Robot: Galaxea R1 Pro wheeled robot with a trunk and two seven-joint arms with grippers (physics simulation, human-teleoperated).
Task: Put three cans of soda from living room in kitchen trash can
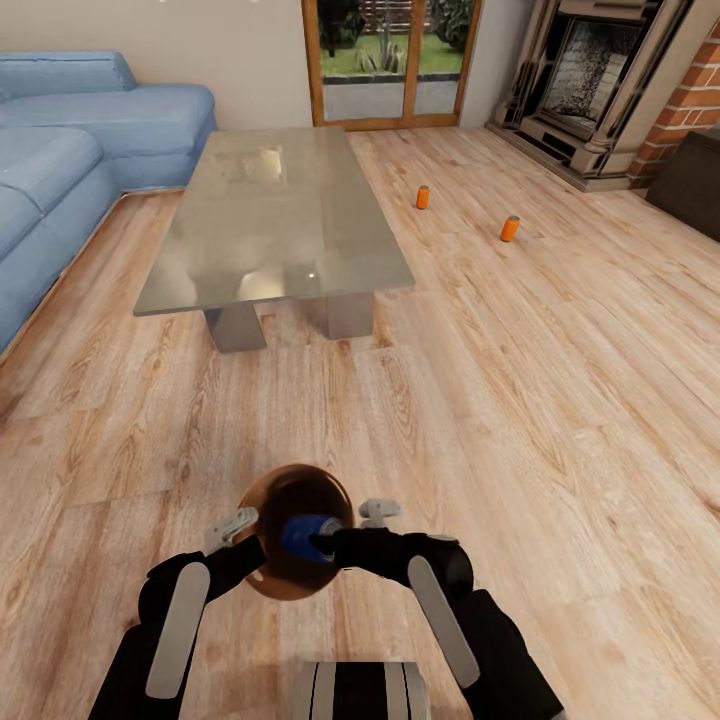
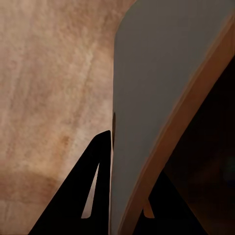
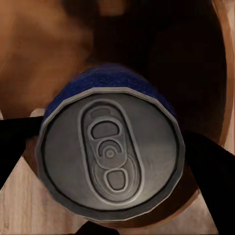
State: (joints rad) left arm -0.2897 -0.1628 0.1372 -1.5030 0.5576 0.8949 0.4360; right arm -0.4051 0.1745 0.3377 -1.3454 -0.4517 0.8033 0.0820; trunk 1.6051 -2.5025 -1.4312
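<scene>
Two orange cans of soda stand on the wood floor right of the table, one farther off and one nearer. Close in front of my trunk, the coppery tash can hangs above the floor. My left gripper is shut on its rim, with the bin wall between the fingers. My right gripper is shut on a blue can with a grey metal top, held over the bin's dark inside.
A low grey table stands ahead, with a blue sofa along the left. A brick fireplace and a dark cabinet are at the far right, and a glass door is at the back.
</scene>
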